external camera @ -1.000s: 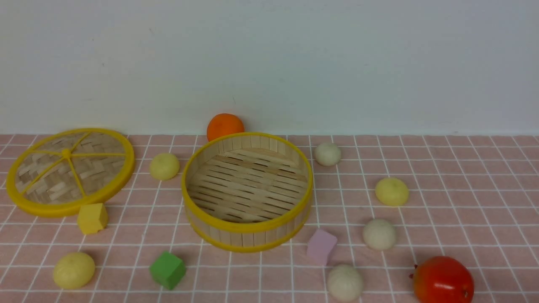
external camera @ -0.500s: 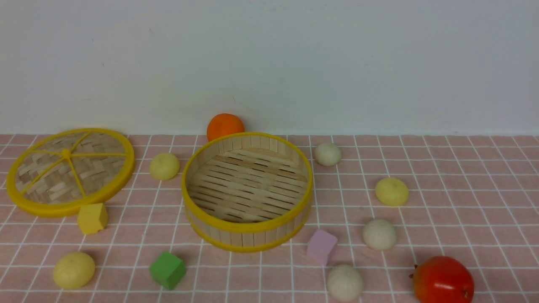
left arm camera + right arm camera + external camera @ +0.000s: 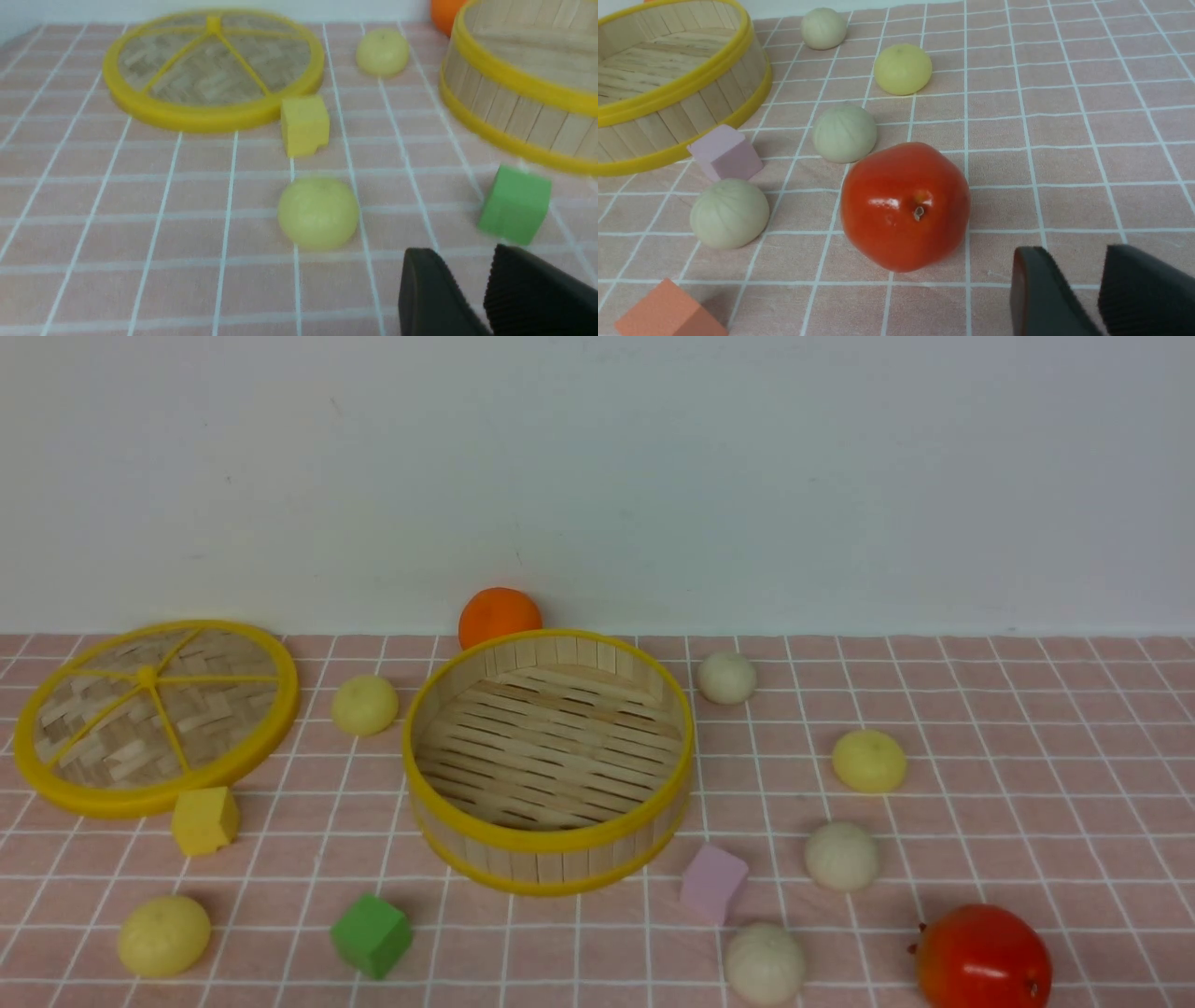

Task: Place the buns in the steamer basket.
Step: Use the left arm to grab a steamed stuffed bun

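The steamer basket stands empty at the middle of the pink checked cloth. Around it lie buns: pale yellow ones at the left back, the left front and the right, off-white ones at the right back and right front. Neither arm shows in the front view. My left gripper is open and empty, a short way from a yellow bun. Beside the red fruit, my right gripper is also open with nothing in it.
A flat woven lid lies at the far left. Yellow, green and pink cubes sit around the basket. An orange fruit is behind it, a red fruit at the front right, an orange cube nearby.
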Motion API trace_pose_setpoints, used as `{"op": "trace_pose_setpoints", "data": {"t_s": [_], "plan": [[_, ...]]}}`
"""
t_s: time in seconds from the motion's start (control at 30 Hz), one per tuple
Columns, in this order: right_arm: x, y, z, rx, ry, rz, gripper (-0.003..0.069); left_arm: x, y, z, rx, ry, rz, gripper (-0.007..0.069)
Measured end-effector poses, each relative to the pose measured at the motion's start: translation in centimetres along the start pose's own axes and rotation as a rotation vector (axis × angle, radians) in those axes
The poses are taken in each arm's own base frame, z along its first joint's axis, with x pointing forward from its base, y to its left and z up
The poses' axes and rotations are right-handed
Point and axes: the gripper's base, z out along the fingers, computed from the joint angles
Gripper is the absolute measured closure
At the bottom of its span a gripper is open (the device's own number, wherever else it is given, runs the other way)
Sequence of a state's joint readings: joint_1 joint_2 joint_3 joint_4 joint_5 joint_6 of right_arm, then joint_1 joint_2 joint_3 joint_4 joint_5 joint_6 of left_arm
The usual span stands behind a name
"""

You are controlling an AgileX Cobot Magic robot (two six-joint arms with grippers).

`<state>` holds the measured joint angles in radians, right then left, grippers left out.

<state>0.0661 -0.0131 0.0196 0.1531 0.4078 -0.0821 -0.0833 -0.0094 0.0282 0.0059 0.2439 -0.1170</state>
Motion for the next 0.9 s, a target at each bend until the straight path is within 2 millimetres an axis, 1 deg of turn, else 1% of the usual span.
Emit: {"op": "trace_pose_setpoints", "data": {"t_s": [0.07, 0.13, 0.23, 0.33, 0.4, 0.43, 0.47, 0.5, 0.53, 0.57, 0.6, 0.63, 0.7, 0.8, 0.83, 0.87, 0.9], "plan": [[0.0, 0.0, 0.0, 0.000, 0.000, 0.000, 0.0418, -0.4, -0.1, 0.0, 0.010, -0.050, -0.017, 0.0384], [0.0, 0.0, 0.0, 0.000, 0.000, 0.000, 0.0418, -1.0, -0.2, 0.0, 0.026, -0.117, -0.072, 0.0384], [0.0, 0.0, 0.0, 0.000, 0.000, 0.000, 0.0418, -2.0, -0.3, -0.2, 0.052, -0.225, -0.203, 0.0384], [0.0, 0.0, 0.0, 0.000, 0.000, 0.000, 0.0418, -3.4, -0.1, -0.7, 0.074, -0.378, -0.343, 0.0384], [0.0, 0.0, 0.0, 0.000, 0.000, 0.000, 0.0418, -3.9, 0.0, -0.9, 0.082, -0.407, -0.388, 0.0384], [0.0, 0.0, 0.0, 0.000, 0.000, 0.000, 0.0418, -5.0, -0.1, -1.3, 0.097, -0.436, -0.430, 0.0384], [0.0, 0.0, 0.0, 0.000, 0.000, 0.000, 0.0418, -5.4, -0.2, -1.5, 0.102, -0.443, -0.438, 0.0384], [0.0, 0.0, 0.0, 0.000, 0.000, 0.000, 0.0418, -6.2, -0.3, -1.8, 0.112, -0.461, -0.449, 0.0384], [0.0, 0.0, 0.0, 0.000, 0.000, 0.000, 0.0418, -7.9, -0.5, -2.4, 0.129, -0.476, -0.464, 0.0384], [0.0, 0.0, 0.0, 0.000, 0.000, 0.000, 0.0418, -9.8, -0.9, -2.7, 0.142, -0.463, -0.477, 0.0384], [0.0, 0.0, 0.0, 0.000, 0.000, 0.000, 0.0418, -10.0, -0.9, -2.7, 0.143, -0.453, -0.477, 0.0384], [0.0, 0.0, 0.0, 0.000, 0.000, 0.000, 0.0418, -11.6, -1.2, -2.5, 0.147, -0.420, -0.485, 0.0384], [0.0, 0.0, 0.0, 0.000, 0.000, 0.000, 0.0418, -13.2, -1.6, -2.0, 0.147, -0.362, -0.490, 0.0384], [0.0, 0.0, 0.0, 0.000, 0.000, 0.000, 0.0418, -15.1, -2.1, 0.2, 0.129, -0.198, -0.496, 0.0384], [0.0, 0.0, 0.0, 0.000, 0.000, 0.000, 0.0418, -15.4, -2.3, 1.2, 0.116, -0.138, -0.491, 0.0384], [0.0, 0.0, 0.0, 0.000, 0.000, 0.000, 0.0418, -15.5, -2.3, 1.4, 0.114, -0.128, -0.489, 0.0384], [0.0, 0.0, 0.0, 0.000, 0.000, 0.000, 0.0418, -15.8, -2.4, 2.7, 0.094, -0.061, -0.451, 0.0386]]}}
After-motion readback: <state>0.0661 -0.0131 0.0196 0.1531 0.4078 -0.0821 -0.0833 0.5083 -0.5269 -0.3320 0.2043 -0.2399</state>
